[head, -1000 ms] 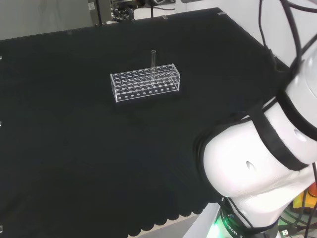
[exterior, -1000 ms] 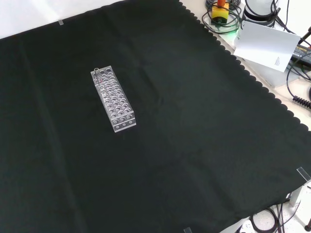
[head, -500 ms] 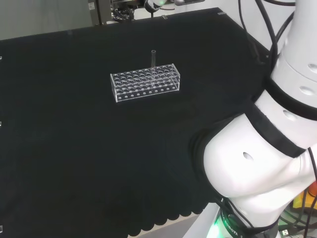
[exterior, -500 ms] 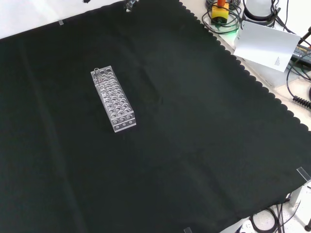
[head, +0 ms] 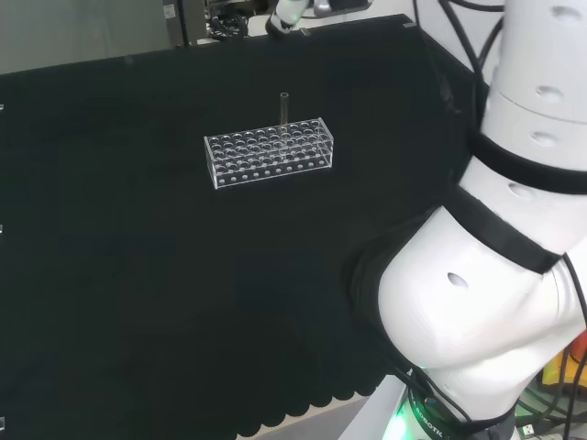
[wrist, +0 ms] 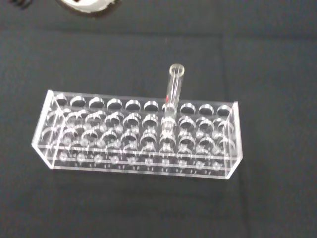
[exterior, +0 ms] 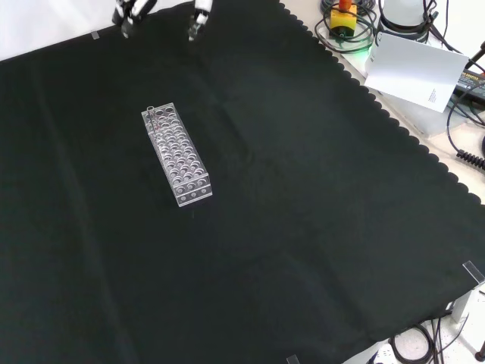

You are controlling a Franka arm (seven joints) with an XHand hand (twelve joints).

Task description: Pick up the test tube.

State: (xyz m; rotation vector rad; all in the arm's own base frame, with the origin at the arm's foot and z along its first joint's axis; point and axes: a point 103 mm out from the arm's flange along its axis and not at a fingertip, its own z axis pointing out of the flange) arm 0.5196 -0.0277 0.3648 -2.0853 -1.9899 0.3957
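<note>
A clear plastic rack [head: 269, 151] with many holes lies on the black cloth, also seen in the front view [exterior: 176, 154] and close up in the wrist view [wrist: 138, 134]. One clear test tube [head: 284, 105] stands upright in a hole of its back row, a little off the middle, and sticks up above the rack [wrist: 174, 85]. The hand [exterior: 198, 15] enters at the front view's top edge, above and well apart from the rack. Its fingers [exterior: 126, 17] are spread and fairly straight, holding nothing. A white part of the hand [head: 287, 11] shows at the head view's top.
The arm's big white links [head: 477, 302] stand at the head view's right. Beyond the cloth's scalloped edge in the front view lie a yellow and red button box [exterior: 342, 15], a white sheet [exterior: 415, 68] and cables. Bare cloth surrounds the rack.
The hand has come down into the front view's top edge, more of its fingers showing than half a second ago. The arm's links have swung upward in the head view. Rack and tube are still.
</note>
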